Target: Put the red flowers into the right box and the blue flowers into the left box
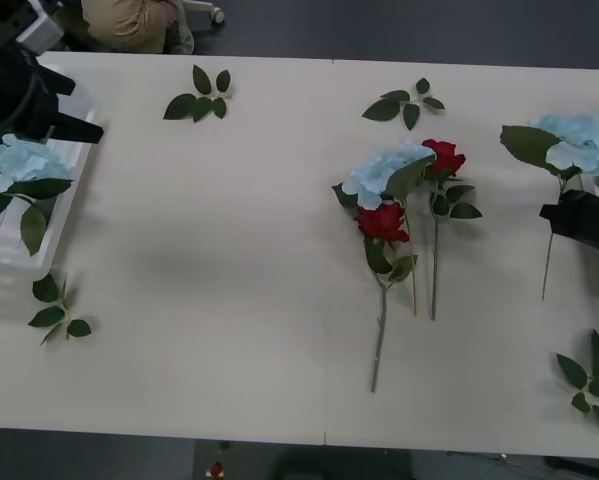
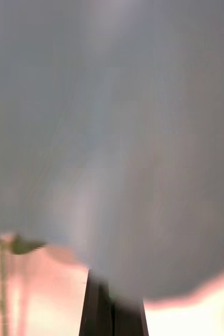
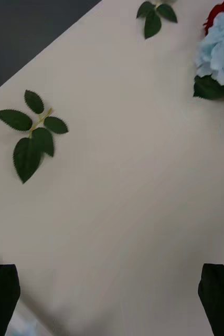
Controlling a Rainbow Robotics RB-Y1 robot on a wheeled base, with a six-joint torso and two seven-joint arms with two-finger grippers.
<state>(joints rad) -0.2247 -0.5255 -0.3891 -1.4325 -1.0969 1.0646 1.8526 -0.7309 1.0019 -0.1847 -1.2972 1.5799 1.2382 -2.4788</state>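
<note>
You have two red flowers (image 1: 383, 222) left on the table (image 1: 229, 250), lying mid-table with their stems running toward you, one bloom nearer you and the other (image 1: 443, 156) farther back. Count three blue flowers: one (image 1: 384, 166) overlapping the red pair, one (image 1: 19, 160) resting in the left box (image 1: 19, 262) at the table's left edge, and one (image 1: 579, 135) at the far right, its stem passing by the right gripper (image 1: 579, 222). Four loose leaf sprigs (image 1: 201, 95) lie scattered around the table. No writing is legible anywhere.

Your left gripper (image 3: 112, 299) hovers above the bare tabletop beside the left box, its black fingers (image 3: 1, 299) spread wide and holding nothing. Your right gripper sits low at the right edge beside the blue flower's stem; its fingers (image 2: 114, 310) look pressed together, but you cannot tell whether anything is caught between them.
</note>
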